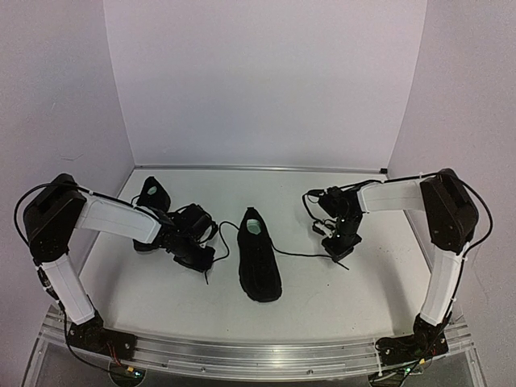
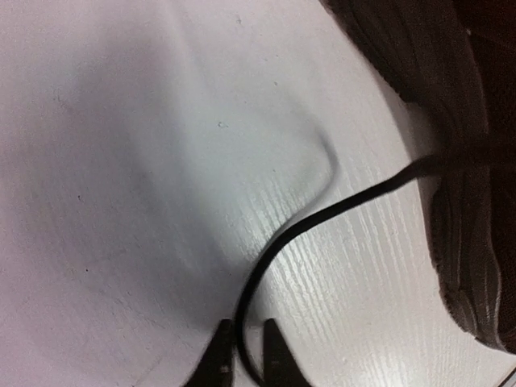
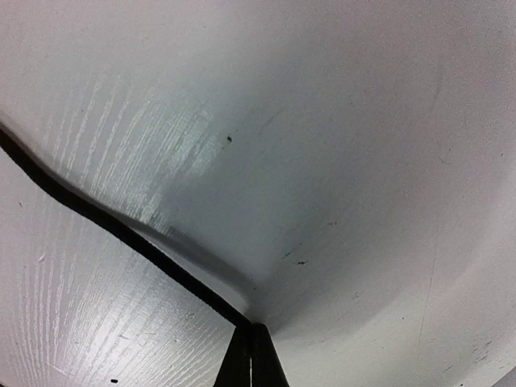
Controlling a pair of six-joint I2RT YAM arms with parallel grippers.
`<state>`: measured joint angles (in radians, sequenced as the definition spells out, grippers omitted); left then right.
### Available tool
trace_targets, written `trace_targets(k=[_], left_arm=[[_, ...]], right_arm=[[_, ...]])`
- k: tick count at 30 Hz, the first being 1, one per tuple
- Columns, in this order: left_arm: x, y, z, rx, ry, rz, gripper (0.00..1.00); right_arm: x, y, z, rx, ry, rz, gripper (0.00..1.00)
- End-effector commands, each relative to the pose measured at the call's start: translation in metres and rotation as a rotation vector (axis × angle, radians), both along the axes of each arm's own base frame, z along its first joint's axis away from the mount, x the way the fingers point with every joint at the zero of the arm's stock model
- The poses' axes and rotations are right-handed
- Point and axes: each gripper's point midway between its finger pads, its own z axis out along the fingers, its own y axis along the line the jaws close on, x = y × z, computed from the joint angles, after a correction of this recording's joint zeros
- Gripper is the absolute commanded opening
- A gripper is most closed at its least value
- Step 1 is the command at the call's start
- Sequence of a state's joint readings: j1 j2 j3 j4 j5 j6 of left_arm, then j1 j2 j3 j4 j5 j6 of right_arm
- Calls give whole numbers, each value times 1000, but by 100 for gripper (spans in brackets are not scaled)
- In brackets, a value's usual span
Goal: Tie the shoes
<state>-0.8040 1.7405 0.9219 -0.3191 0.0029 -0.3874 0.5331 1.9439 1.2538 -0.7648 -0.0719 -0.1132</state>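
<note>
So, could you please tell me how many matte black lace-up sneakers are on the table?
2. One matte black lace-up sneaker lies at the middle of the white table; the other sneaker sits far left, partly hidden behind the left arm. No more show.

centre shoe [image 1: 260, 258]: upright, untied, laces [image 2: 322, 212] splayed | left shoe [image 1: 151, 197]: seemingly upright, part hidden

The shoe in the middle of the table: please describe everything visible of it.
The middle shoe is a matte black low-top sneaker with a black sole. It stands upright on the white table, toe toward the arm bases. Its opening shows a pale lining. Its thin black laces are untied: the left lace curves out to the left pincer, the right lace runs to the right pincer, and only the right pincer is shut on its lace.
</note>
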Motion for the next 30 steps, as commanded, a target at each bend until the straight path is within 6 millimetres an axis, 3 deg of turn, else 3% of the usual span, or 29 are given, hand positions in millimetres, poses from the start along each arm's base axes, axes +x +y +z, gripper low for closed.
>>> trace_targets(k=[1, 8, 12, 18, 21, 25, 30], left_arm=[[0, 14, 5, 45, -26, 32, 0], [18, 41, 74, 15, -229, 161, 0], [18, 56, 107, -25, -316, 214, 0], [6, 70, 122, -40, -352, 195, 0], [-8, 66, 130, -138, -366, 140, 0], [-27, 58, 154, -313, -429, 66, 0], [-66, 34, 178, -501, -456, -160, 0]], right_arm=[[2, 17, 41, 155, -96, -66, 0], [12, 33, 156, 406, -346, -130, 0], [12, 37, 210, 508, -449, -131, 0], [-1, 67, 293, 813, -548, -29, 0], [-7, 91, 331, 979, -563, 57, 0], [-8, 133, 349, 1056, -547, 161, 0], [-8, 201, 346, 1092, -492, 281, 0]])
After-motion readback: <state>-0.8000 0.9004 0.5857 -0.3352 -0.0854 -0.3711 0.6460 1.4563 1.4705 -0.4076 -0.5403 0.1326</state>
